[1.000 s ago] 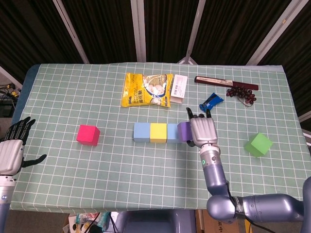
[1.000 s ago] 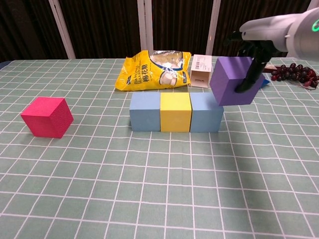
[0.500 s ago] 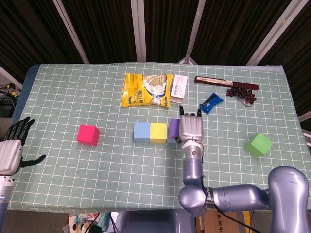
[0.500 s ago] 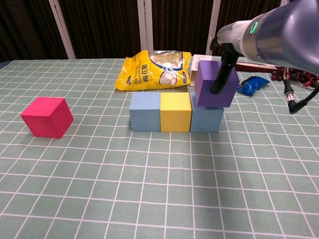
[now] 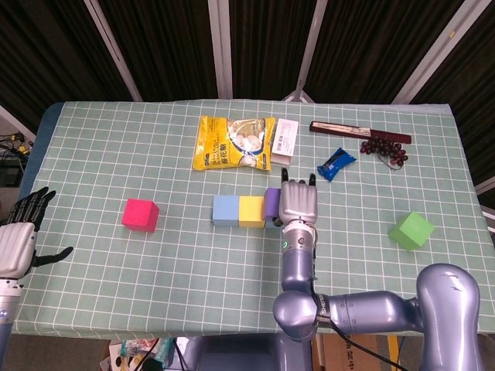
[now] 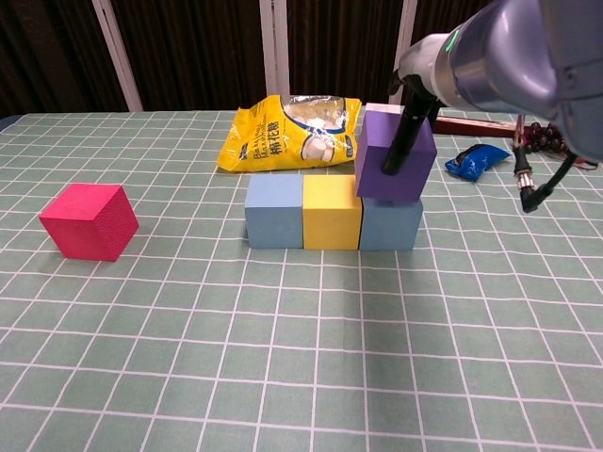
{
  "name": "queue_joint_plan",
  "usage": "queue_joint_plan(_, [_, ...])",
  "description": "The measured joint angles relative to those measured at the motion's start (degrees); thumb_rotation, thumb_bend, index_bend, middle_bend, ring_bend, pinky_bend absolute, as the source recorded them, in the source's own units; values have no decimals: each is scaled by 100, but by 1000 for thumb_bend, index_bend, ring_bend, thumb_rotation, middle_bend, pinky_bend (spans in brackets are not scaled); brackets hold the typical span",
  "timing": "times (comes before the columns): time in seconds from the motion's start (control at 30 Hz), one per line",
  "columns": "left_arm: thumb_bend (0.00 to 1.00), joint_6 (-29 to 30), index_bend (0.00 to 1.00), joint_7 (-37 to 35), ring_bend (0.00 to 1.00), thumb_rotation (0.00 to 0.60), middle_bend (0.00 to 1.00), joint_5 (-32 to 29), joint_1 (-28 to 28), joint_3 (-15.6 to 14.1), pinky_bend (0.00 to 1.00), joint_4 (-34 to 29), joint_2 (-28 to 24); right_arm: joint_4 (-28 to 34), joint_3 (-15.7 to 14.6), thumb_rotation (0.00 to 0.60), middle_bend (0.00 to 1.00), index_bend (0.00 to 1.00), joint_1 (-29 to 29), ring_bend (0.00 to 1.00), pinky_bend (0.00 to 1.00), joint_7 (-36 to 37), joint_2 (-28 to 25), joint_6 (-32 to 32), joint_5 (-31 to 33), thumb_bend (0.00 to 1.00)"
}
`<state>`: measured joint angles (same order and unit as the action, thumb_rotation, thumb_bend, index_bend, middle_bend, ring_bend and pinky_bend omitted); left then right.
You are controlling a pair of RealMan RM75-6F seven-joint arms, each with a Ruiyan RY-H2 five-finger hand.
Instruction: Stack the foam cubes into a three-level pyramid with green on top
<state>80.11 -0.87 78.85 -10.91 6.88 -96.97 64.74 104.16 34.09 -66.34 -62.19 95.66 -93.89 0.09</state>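
— How many foam cubes do you count on the table (image 5: pixel 116 294)?

— Six: two blue cubes (image 6: pixel 273 212), one yellow cube (image 6: pixel 332 212), one purple cube (image 6: pixel 396 155), one pink cube (image 5: pixel 140 214), one green cube (image 5: pixel 411 229).

— And other things?

— One yellow snack bag (image 5: pixel 232 142), one blue wrapper (image 5: pixel 336 162), one white packet (image 5: pixel 284 141), one grape bunch (image 5: pixel 384 148), one dark box (image 5: pixel 360 132).

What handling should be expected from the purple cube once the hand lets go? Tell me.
The purple cube is foam by the task, so probably light and slightly squashy under the right hand. Flat faces mean it shouldn't roll. It sits over the right blue cube, overhanging toward the yellow cube, so a nudge might shift it.
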Motion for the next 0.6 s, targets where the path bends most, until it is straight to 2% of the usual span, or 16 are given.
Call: queue_joint_plan(0.6, [25, -75, 0, -7, 0, 600, 0, -52, -12, -16, 0, 15, 6, -334, 114, 600, 488, 45, -200, 265, 1, -219, 208, 222, 141, 223])
